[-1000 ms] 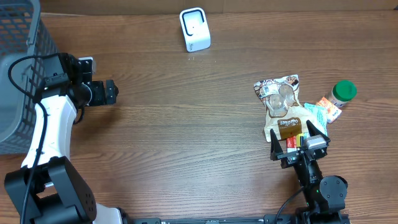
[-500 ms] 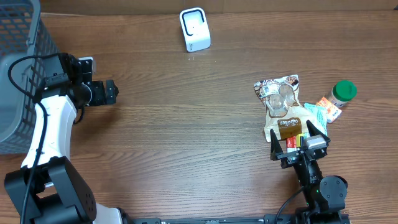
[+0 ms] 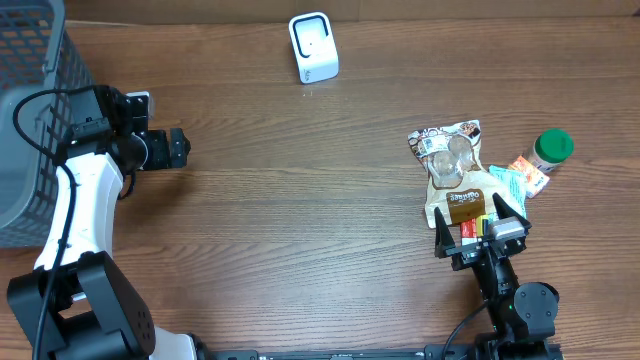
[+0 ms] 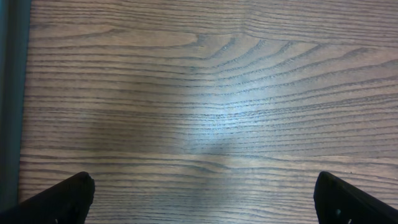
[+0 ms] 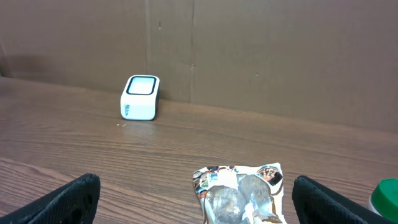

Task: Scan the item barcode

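Brown-and-clear snack pouch (image 3: 455, 170): lay flat on the tabletop (image 3: 300, 200), just ahead of the right claw (image 3: 468, 208), which was spread wide and empty. Long axis ran near-to-far, slightly tilted, printed header toward the far edge. Barcode not visible. Left claw (image 3: 180, 147): released, empty, well apart. Advised: pinch the near end across its width, lift flat, then present it to the white scanner (image 3: 313, 47).

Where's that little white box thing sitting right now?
The white scanner stands at the far edge of the table in the overhead view, roughly centre, alone; the snack pouch lies nearer and to its right.
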{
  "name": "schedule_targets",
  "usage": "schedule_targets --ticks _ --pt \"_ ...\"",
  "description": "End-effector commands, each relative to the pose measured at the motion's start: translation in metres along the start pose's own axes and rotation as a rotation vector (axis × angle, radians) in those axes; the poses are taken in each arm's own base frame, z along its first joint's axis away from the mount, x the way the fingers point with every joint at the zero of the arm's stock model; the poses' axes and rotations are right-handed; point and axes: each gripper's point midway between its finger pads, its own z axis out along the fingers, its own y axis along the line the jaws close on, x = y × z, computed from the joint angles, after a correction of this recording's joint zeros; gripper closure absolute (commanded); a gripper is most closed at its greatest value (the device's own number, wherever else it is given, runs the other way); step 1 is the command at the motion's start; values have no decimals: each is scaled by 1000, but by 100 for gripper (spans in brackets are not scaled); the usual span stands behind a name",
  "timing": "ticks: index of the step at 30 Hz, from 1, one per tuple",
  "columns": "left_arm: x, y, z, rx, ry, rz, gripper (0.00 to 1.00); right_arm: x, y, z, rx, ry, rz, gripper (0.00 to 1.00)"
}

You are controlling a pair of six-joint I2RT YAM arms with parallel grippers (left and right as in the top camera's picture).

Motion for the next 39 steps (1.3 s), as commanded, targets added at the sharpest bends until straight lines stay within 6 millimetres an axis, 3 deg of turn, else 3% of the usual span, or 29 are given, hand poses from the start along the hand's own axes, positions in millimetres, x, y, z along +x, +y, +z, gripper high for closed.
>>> schedule_targets --ticks 1,3,7,13,14,16,19,25,39 --pt "-18 -11 -23 7 -75 43 0 2 0 0 0 -4 -2 0" --pt "-27 -19 -42 8 -127 65 0 2 0 0 0 -4 -2 0" --pt "-46 -41 -97 9 -278 122 0 2 0 0 0 -4 -2 0" --pt "-57 -61 -201 -12 -545 177 0 2 0 0 0 -4 -2 0" --pt "-55 -65 -229 -21 -617 188 0 2 0 0 0 -4 -2 0" --pt "-52 -68 -252 -29 -677 196 0 2 0 0 0 -4 -2 0" --pt "-48 -71 -274 -37 -734 204 0 2 0 0 0 -4 -2 0" --pt "-34 -75 -293 -39 -767 210 0 2 0 0 0 -4 -2 0" --pt "88 -90 -320 -13 -645 227 0 2 0 0 0 -4 -2 0"
